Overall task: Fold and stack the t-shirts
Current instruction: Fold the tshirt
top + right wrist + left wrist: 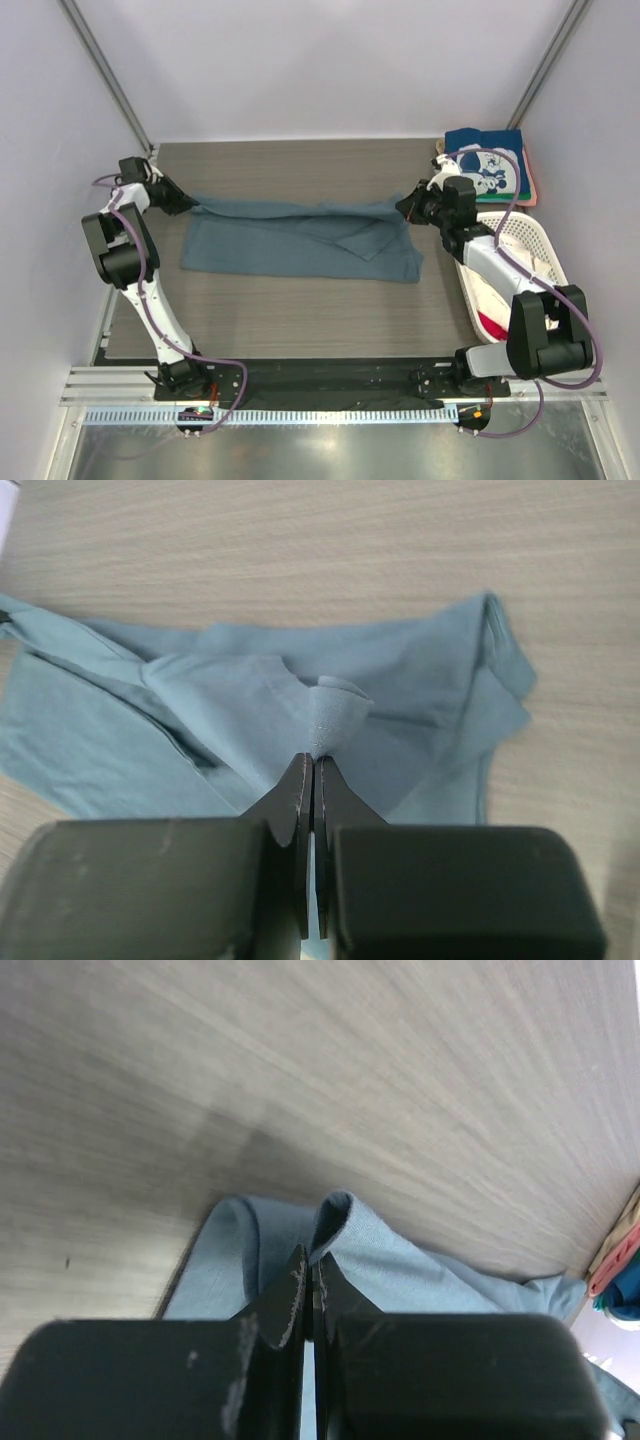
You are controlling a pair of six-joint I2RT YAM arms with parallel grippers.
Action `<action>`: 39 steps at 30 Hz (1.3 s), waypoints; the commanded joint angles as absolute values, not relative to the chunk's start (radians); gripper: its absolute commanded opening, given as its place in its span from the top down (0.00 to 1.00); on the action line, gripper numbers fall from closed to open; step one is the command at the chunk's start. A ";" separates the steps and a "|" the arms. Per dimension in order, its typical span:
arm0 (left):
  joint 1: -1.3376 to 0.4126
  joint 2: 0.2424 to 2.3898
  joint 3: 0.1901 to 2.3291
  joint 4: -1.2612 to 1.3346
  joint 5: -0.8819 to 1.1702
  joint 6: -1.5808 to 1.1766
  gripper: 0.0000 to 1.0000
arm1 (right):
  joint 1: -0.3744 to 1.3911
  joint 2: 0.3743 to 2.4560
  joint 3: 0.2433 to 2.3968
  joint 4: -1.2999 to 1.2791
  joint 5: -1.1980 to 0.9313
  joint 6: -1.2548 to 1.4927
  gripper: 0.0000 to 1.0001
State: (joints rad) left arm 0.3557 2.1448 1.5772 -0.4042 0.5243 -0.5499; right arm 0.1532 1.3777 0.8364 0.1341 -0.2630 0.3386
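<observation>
While the slate-blue t-shirt (300,240) is lying stretched across the table (300,320) | left gripper (312,1265) is pinching its left edge, jaws closed | right gripper (315,768) is clamping its right edge (a small fold)

spread t-shirt (300,240): mid table (300,310), lying L to R
L gripper (192,204): on shirt's L end
R gripper (403,208): on shirt's R end
folded t-shirt stack (490,165): far R corner, behind basket
basket (535,240): R table edge, w/ cloth in it
</observation>
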 commanded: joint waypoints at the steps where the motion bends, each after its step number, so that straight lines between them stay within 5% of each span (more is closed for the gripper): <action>1: 0.362 2.043 1.528 -0.328 0.517 -0.546 0.99 | 0.149 1.302 0.786 0.160 -0.193 0.356 0.99; 5: 0.364 1.985 1.459 -0.281 0.462 -0.538 0.91 | 0.149 1.230 0.672 0.153 -0.118 0.417 0.99; 7: 0.365 1.929 1.384 -0.229 0.355 -0.548 0.75 | 0.147 1.186 0.626 0.147 -0.106 0.458 0.99; 8: 0.367 1.907 1.358 -0.209 0.318 -0.557 0.72 | 0.150 1.172 0.580 0.146 -0.115 0.497 0.73; 9: 0.367 1.885 1.333 -0.169 0.286 -0.563 0.57 | 0.150 1.145 0.562 0.137 -0.114 0.515 0.56; 12: 0.374 1.798 1.250 -0.117 0.140 -0.603 0.23 | 0.152 1.074 0.514 0.106 -0.065 0.567 0.41; 13: 0.379 1.783 1.237 -0.107 0.120 -0.607 0.20 | 0.152 1.025 0.509 0.100 -0.057 0.574 0.37; 19: 0.342 1.735 1.236 -0.064 0.202 -0.574 0.24 | 0.172 1.002 0.538 0.080 -0.118 0.604 0.32; 28: 0.042 1.844 1.399 -0.308 0.097 -0.455 0.29 | 0.365 1.371 0.788 -0.073 -0.052 0.722 0.32; 39: 0.011 1.965 1.394 -0.575 0.121 -0.597 0.37 | 0.405 1.706 0.884 -0.147 -0.094 0.911 0.25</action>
